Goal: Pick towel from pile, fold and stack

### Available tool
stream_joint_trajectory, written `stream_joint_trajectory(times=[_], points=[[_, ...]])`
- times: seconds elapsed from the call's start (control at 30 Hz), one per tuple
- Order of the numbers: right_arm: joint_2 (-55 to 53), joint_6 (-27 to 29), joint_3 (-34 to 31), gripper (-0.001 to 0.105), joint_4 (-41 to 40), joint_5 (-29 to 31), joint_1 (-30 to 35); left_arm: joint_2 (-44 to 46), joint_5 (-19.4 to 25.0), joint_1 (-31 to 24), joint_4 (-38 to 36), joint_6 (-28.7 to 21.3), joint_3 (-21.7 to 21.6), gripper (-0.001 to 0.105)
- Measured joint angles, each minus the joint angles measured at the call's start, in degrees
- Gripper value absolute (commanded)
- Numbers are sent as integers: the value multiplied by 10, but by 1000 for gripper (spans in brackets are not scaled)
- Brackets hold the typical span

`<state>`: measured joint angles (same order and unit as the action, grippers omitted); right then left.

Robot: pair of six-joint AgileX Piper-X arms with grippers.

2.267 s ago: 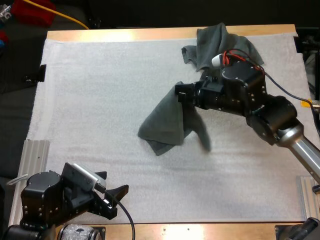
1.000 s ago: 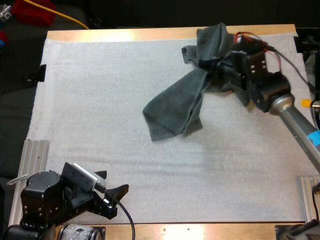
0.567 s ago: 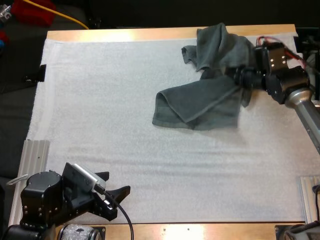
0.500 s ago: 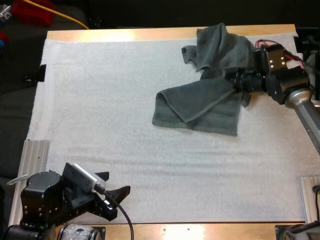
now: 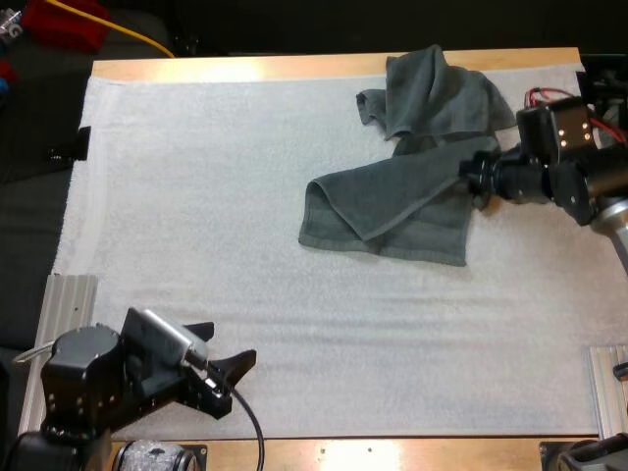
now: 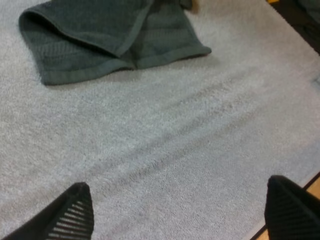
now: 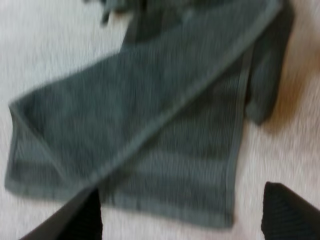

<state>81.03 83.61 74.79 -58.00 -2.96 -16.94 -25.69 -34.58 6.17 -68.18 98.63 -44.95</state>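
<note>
A dark grey-green towel (image 5: 391,210) lies loosely doubled over on the white mat (image 5: 196,196), its folded end toward the left. A second, crumpled towel (image 5: 437,93) sits at the mat's far edge and touches the first. My right gripper (image 5: 471,181) hovers at the flat towel's right end, open, its fingers (image 7: 287,212) apart and clear of the towel (image 7: 150,125). My left gripper (image 5: 235,373) rests near the mat's front left, open with nothing between its fingers (image 6: 75,215), and the towel (image 6: 100,40) lies well ahead of it.
Bare mat (image 6: 190,130) stretches between my left gripper and the towel. Metal rails stand at the table's front left (image 5: 61,314) and front right (image 5: 603,383). The wooden table edge (image 5: 294,67) runs along the far side.
My right gripper opened, let go of the towel and drew back to the right. The towel dropped and settled flat on the mat. My left arm shifted only slightly.
</note>
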Motion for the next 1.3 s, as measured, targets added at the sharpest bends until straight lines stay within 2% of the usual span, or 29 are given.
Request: stream_joint_trajectory(times=[0.3, 0.6, 0.97, 1.13, 1.3], points=[[-52, -17, -111, 64, 4, -19, 0, -51, 1, 0, 42, 26, 0, 69], [-75, -65, -210, 64, 57, -44, 0, -94, 1, 0, 52, 28, 0, 69], [-75, -187, -322, 64, 220, -66, 0, -120, -2, 0, 53, 28, 0, 69], [-51, -251, -338, 64, 272, -66, 0, -120, -9, 0, 53, 28, 0, 69], [-8, -291, -338, 64, 307, -78, 0, -120, -9, 0, 53, 30, 0, 69]])
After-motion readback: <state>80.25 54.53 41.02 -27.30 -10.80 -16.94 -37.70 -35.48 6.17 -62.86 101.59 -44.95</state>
